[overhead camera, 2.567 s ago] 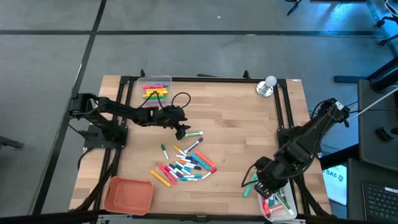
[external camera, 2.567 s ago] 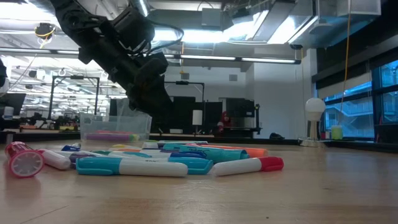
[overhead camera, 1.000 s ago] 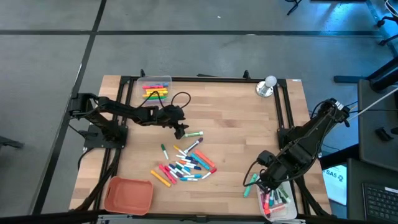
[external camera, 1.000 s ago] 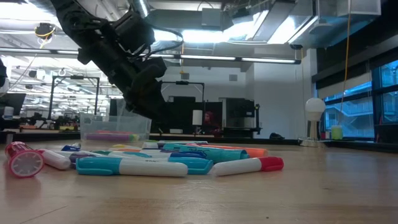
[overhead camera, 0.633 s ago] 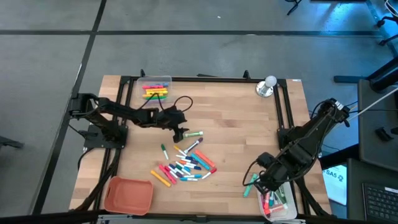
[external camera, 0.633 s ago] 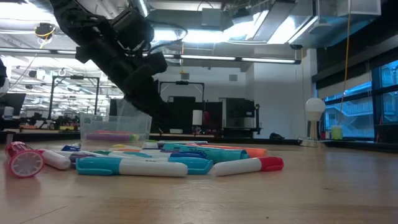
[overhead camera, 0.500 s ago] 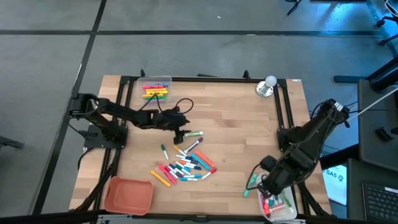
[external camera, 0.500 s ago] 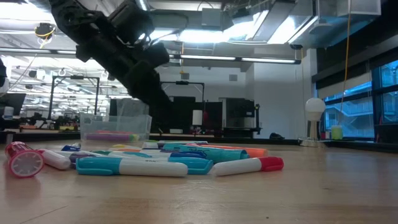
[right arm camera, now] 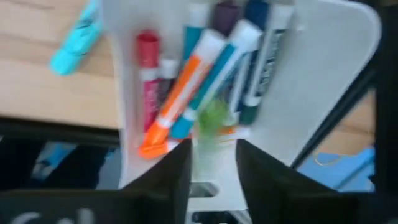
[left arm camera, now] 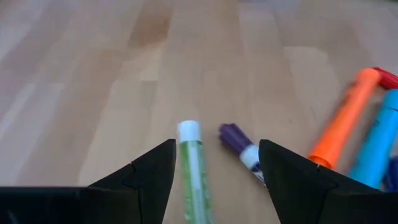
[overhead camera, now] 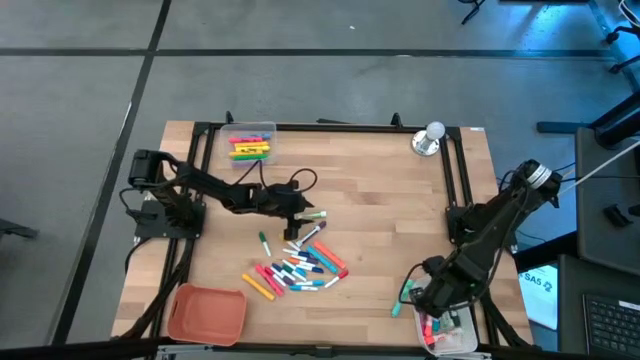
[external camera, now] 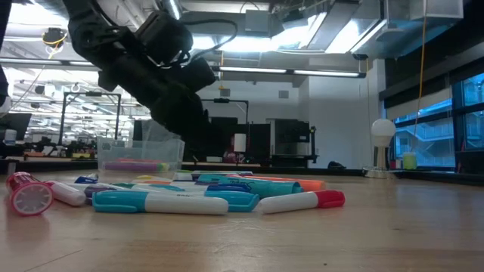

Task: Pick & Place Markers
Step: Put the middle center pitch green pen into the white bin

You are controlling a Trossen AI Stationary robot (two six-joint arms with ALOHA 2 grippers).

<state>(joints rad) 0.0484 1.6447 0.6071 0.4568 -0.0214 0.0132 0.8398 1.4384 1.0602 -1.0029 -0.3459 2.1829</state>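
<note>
Several markers lie in a loose pile mid-table, seen close in the low view. My left gripper is open, low over the table at the pile's far side. Its fingers stand on either side of a green marker, with a purple-capped marker beside it. My right gripper hangs over a clear bin at the near right corner. A blurred green marker shows between its fingers, above the markers in the bin. My left gripper touches nothing. My right gripper points down over the bin with the green marker between its fingers; the marker is blurred, and I cannot tell whether the fingers touch it.
A second clear bin with yellow, orange and green markers stands at the far left. A white bulb on a silver base is at the far right, an orange tray at the near left corner. A teal marker lies beside the right bin.
My left gripper has gone toward the table's near edge, up to the green marker, rolling as it went. My right gripper has sunk and gone toward the near edge, over the bin, turning about its own axis.
</note>
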